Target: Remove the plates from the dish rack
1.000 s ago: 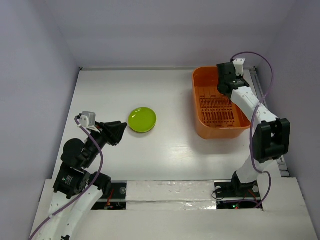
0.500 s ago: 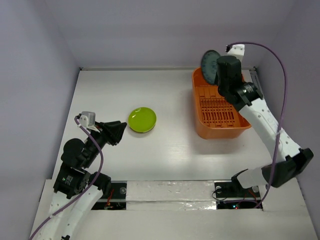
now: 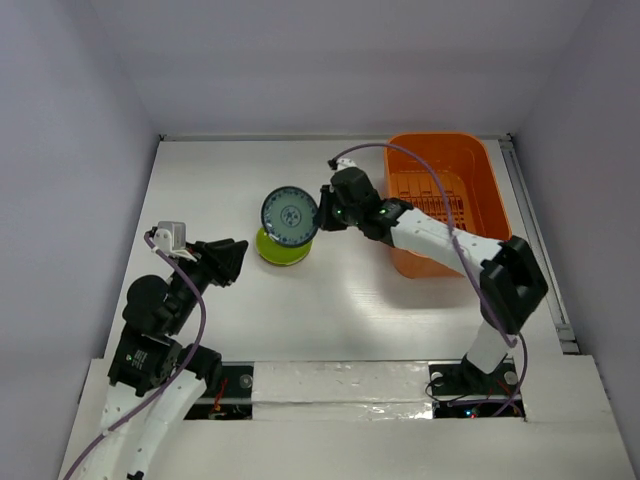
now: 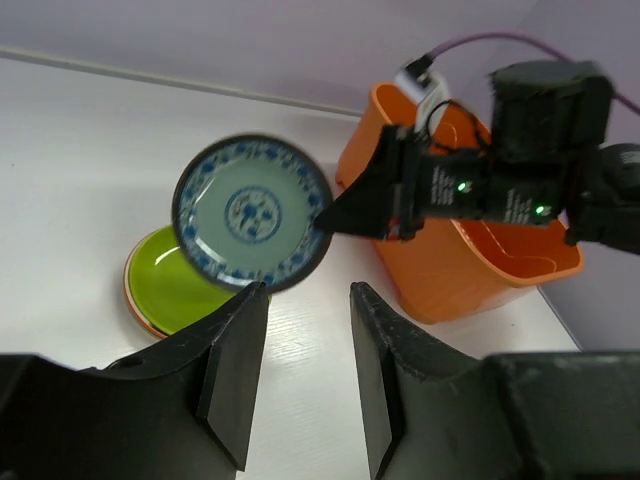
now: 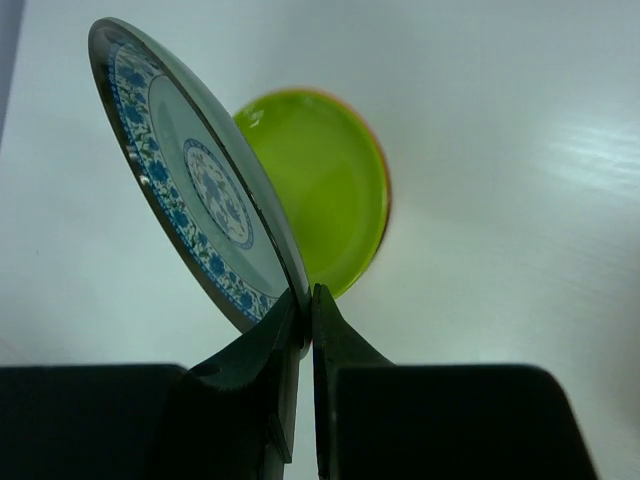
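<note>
The orange rectangular plastic dish rack (image 3: 440,148) stands behind the right gripper (image 5: 303,298). That gripper pinches the rim of a round blue-patterned plate (image 3: 289,213), held on edge just above the lime-green round plate (image 3: 270,252), which lies on the white table (image 3: 220,180). The left gripper (image 4: 300,300), facing them, gapes and holds nothing.

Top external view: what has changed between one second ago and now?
The right gripper lifted the blue-patterned plate out of the dish rack and carried it left, holding it on edge over the green plate. The left gripper, green plate and dish rack stayed put.
</note>
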Robot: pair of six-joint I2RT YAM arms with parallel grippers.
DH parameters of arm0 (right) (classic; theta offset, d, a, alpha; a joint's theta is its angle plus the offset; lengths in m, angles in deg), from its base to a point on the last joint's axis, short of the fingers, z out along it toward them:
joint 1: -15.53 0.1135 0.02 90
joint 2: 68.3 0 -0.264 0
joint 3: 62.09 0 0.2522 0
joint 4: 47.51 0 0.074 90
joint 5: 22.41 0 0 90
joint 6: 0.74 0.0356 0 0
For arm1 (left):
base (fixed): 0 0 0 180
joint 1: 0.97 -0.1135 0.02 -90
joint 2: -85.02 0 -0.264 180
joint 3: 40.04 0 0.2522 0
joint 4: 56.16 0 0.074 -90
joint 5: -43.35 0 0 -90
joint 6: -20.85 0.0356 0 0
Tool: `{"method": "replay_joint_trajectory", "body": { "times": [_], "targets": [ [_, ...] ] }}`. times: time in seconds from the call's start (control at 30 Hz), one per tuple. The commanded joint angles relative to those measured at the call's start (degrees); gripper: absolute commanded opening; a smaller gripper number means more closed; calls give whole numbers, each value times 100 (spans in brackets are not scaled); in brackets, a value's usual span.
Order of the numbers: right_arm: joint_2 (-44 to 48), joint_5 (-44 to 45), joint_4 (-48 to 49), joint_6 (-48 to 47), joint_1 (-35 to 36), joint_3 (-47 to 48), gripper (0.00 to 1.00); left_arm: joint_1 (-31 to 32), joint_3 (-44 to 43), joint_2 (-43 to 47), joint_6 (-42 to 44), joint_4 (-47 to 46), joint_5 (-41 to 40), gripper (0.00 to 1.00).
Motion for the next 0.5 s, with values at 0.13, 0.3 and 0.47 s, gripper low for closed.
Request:
{"method": "replay_joint_trajectory", "body": {
  "times": [0.13, 0.3, 0.47],
  "targets": [
    [-608, -868, 862, 520, 193, 210, 2, -168, 18, -215, -22, -168, -5, 36],
    [-802, -913, 958, 564, 193, 34, 10, -370, 44, -267, -5, -220, 127, 37],
    [-969, -930, 985, 564, 193, -28, 15, -484, 44, -311, 4, -238, 198, 38]
  ]
}}
